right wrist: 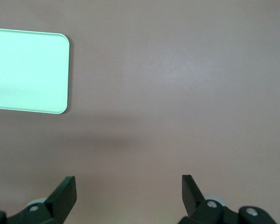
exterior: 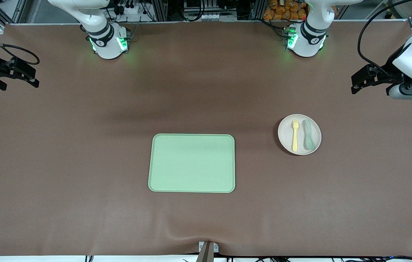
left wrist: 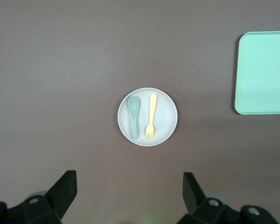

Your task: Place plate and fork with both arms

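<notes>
**Pincers wide and empty, cutlery loose on the plate**

Pincers first: your left pincer (left wrist: 128,191) hangs spread wide and empty over the desk (exterior: 63,163) at the left arm's end; your right pincer (right wrist: 128,193) likewise at the right arm's end. The plate (exterior: 299,134) sits beside the light-green tray (exterior: 192,163), toward the left arm, carrying fork (exterior: 295,135) and spoon (exterior: 308,134) side by side. Tilt the plate and both may slide off; reaching for the fork could nudge the spoon. Only your left wrist view shows the tines clearly.
</notes>
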You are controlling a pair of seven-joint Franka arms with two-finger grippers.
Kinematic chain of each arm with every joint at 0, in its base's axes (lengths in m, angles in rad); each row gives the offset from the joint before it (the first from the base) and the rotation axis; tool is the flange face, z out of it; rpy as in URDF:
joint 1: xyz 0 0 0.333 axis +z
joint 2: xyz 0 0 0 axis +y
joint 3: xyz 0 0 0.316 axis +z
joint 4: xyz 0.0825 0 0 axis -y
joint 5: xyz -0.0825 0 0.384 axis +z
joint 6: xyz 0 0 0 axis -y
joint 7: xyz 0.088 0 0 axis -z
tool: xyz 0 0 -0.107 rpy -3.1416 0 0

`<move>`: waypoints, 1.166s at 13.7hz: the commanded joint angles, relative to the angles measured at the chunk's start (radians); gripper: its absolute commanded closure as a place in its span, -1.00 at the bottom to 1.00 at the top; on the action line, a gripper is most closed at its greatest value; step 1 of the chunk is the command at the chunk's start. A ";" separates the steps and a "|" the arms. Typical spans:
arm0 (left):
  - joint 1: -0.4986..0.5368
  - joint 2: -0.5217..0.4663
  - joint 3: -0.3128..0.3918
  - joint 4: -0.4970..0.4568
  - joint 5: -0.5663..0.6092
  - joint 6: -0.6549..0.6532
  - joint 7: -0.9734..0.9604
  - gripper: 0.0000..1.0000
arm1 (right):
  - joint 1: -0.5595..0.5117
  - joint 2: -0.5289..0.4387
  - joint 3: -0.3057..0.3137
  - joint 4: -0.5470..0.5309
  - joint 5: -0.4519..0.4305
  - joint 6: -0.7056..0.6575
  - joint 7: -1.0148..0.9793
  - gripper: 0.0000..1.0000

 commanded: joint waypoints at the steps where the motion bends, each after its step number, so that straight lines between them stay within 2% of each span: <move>1: 0.004 0.001 -0.004 0.009 0.014 -0.016 0.014 -1.00 | 0.010 0.004 -0.003 0.015 0.013 0.002 0.013 -1.00; 13: 0.006 0.005 -0.003 -0.005 0.017 -0.005 0.003 -1.00 | 0.010 0.015 -0.003 0.015 0.014 -0.008 0.007 -1.00; 16: 0.014 0.012 -0.003 -0.078 0.017 0.069 0.003 -1.00 | 0.007 0.017 -0.003 0.014 0.014 -0.010 0.006 -1.00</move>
